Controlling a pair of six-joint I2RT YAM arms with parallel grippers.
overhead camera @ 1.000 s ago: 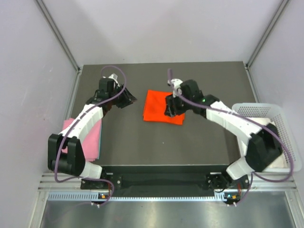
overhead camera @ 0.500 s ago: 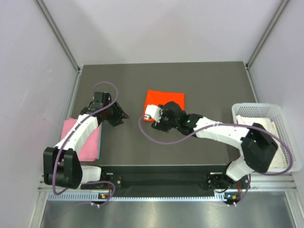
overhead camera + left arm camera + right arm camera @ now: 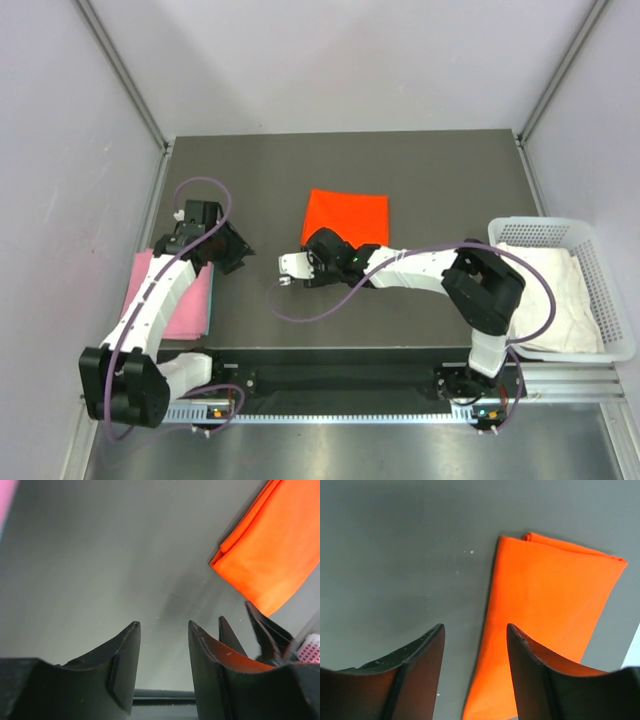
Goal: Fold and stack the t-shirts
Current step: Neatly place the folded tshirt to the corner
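- Folded bright orange-red fabric tee (image 3: 346, 217) sits mid-table, folded pale pink tee (image 3: 198, 305) at the table's left edge: not yet stacked.
- Rumpled white tee (image 3: 555, 290) in the white mesh basket (image 3: 600, 238) looks unfolded.
- Left fingers (image 3: 125, 655) and right fingers (image 3: 420, 660) are apart, empty.

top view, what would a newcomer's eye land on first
The bright orange-red t-shirt, folded flat in the middle of the dark table, grabs the eye first. A pink t-shirt lies folded at the left edge, and a white t-shirt lies in the basket on the right.
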